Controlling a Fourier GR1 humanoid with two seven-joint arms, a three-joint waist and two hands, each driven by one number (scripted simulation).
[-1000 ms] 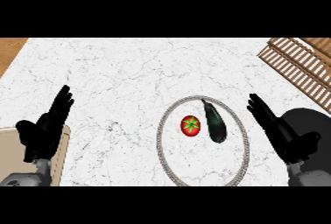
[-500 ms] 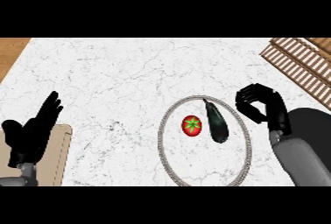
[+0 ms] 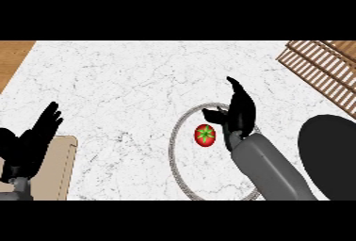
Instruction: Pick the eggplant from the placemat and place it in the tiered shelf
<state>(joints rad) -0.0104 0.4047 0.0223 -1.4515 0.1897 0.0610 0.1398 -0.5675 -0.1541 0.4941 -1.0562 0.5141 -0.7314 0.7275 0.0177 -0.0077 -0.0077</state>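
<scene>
Moving in from the side, right hand (image 3: pixel 238 110) now covers the eggplant on the mat (image 3: pixel 179 141) by the tomato (image 3: pixel 204 135), fingers straight w/ nothing held yet, so grab comes next; left hand (image 3: pixel 31 141) rests open.

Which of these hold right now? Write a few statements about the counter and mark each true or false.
1. The tomato lies inside the ring of the placemat. True.
2. The left hand is touching the tomato. False: it rests open at the view's left edge, over a tan board, well apart from the tomato.
3. The right hand is above the placemat, just right of the tomato. True.
4. The shelf stands at the counter's left side. False: its wooden slats show at the upper right corner of the view.
</scene>
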